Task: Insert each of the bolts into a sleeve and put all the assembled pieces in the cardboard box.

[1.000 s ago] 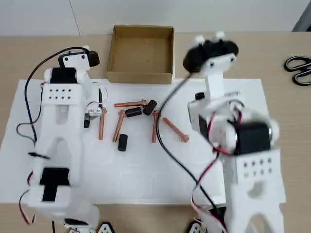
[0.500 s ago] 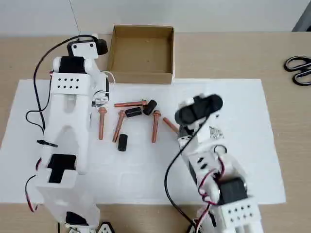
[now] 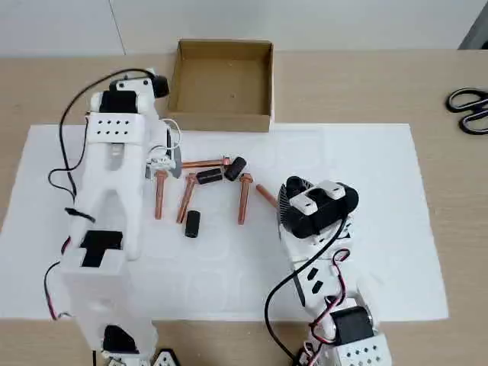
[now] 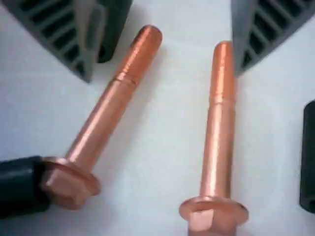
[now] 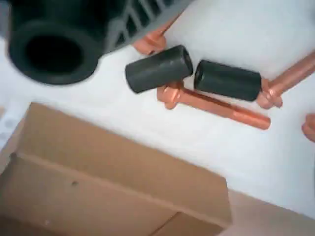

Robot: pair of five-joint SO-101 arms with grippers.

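Several copper bolts lie on the white sheet: one crosswise (image 3: 204, 162) and upright ones (image 3: 160, 194), (image 3: 187, 197), (image 3: 244, 198). Loose black sleeves (image 3: 235, 168), (image 3: 209, 176), (image 3: 192, 223) lie among them. My left gripper (image 3: 164, 162) hangs open low over two bolts (image 4: 103, 118), (image 4: 216, 128), its fingertips (image 4: 83, 34) on either side of their threaded ends. My right gripper (image 3: 288, 204) sits near the sheet's middle, shut on a black sleeve (image 5: 47, 51). The cardboard box (image 3: 219, 120) stands at the back with nothing in it.
Scissors (image 3: 469, 107) lie at the far right on the wooden table. The white sheet (image 3: 381, 168) has free room on its right half and along the front. The right wrist view shows the box wall (image 5: 108, 182) beside two sleeves (image 5: 160, 69), (image 5: 227, 79).
The right arm has drawn back from beside the box toward the table's front. The left arm has shifted a little farther back, its gripper now at the bolts' threaded ends.
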